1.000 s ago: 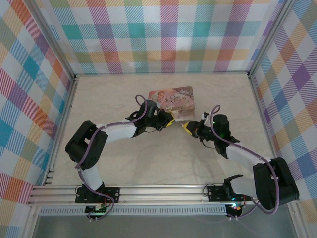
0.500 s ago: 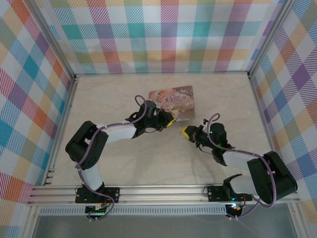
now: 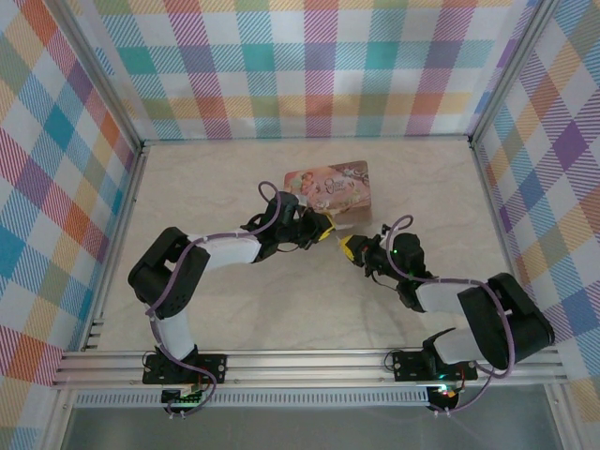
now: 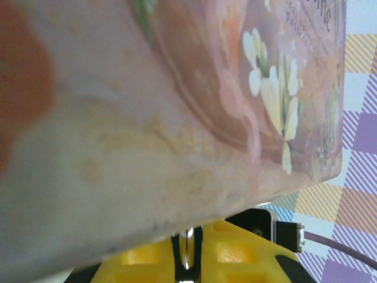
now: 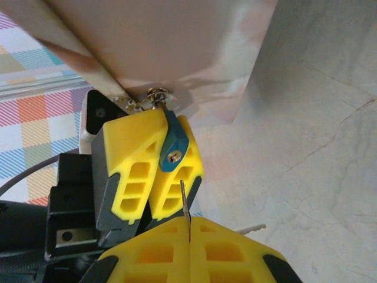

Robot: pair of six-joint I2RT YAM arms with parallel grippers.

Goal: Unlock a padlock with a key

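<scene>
- The top camera gives the widest look: the marble-patterned table (image 3: 206,281) between plaid walls (image 3: 309,66), with both my arms bent in toward the middle.
- A pink picture box stands on the far half of the table. In the left wrist camera its cover is very close and blurred and hides nearly everything. In the right wrist camera its lower corner hangs over the scene.
- My left gripper (image 3: 323,230) is at the near edge of the box. My right gripper (image 3: 351,247) is just beside it, and the two point tip to tip.
- The right wrist camera gives the detail that is too small from above. The blue padlock (image 5: 172,147) hangs from the clasp on the box's front side, with its keyhole turned toward my right gripper and a metal ring above it.
- My left jaws are clenched on the padlock, one yellow finger on each side.
- My right jaws are pressed together on the key (image 5: 185,203). Its thin blade stands up from between the fingers, the tip near the keyhole but not inside.
- A thin toothed metal piece (image 5: 251,228) sticks out beside my right fingers.
</scene>
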